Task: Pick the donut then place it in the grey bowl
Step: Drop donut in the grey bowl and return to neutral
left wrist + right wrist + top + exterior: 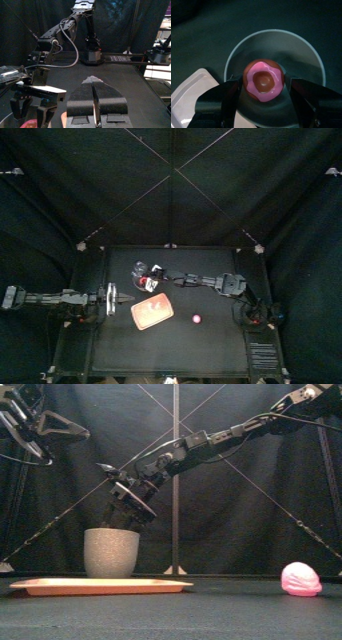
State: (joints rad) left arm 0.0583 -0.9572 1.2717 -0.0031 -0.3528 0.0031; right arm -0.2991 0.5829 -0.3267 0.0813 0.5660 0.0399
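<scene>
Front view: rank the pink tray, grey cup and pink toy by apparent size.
1. pink tray, by far widest, but thin; in area close to the cup.
2. grey cup, taller.
3. pink toy, smallest, though nearer the camera than the cup.

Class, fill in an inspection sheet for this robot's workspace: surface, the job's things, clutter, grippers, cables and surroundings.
Surface: black table, no spills seen.
Job's things: donut with pink icing, held inside the grey cup, below its rim.
Clutter: flat pink tray in front of the cup; pink toy on the table, apart from the tray.
Grippers: right gripper shut on the donut inside the cup; left gripper shut, empty, raised at the table's left side.
Cables: seen along both arms.
Surroundings: black curtains behind and at the sides.
</scene>
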